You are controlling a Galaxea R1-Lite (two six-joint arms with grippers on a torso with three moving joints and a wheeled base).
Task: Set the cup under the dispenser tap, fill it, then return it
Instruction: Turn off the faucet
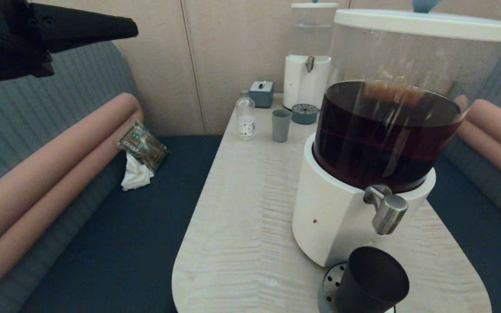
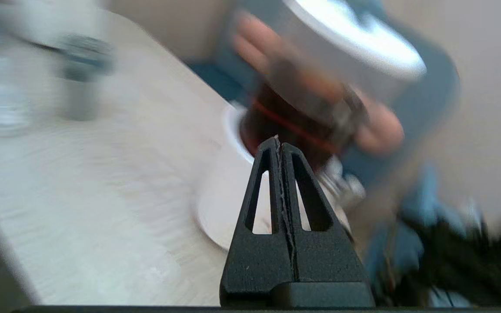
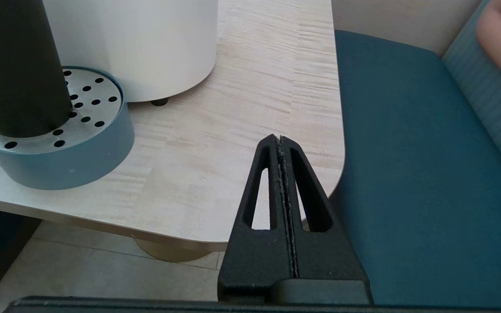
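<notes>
The matte black cup stands upright on the perforated drip tray, directly below the brushed-steel dispenser tap of the big dispenser of dark brown liquid. The right wrist view shows the cup standing on the tray. My right gripper is shut and empty, low beside the table's near right corner and apart from the cup. My left gripper is raised high at the far left, shut and empty; in its own view the gripper points toward the dispenser's tap.
At the table's far end stand a pale grey-blue tumbler, a small clear bottle, a grey-blue box and the smaller water dispenser with its tray. A snack packet and tissue lie on the left sofa.
</notes>
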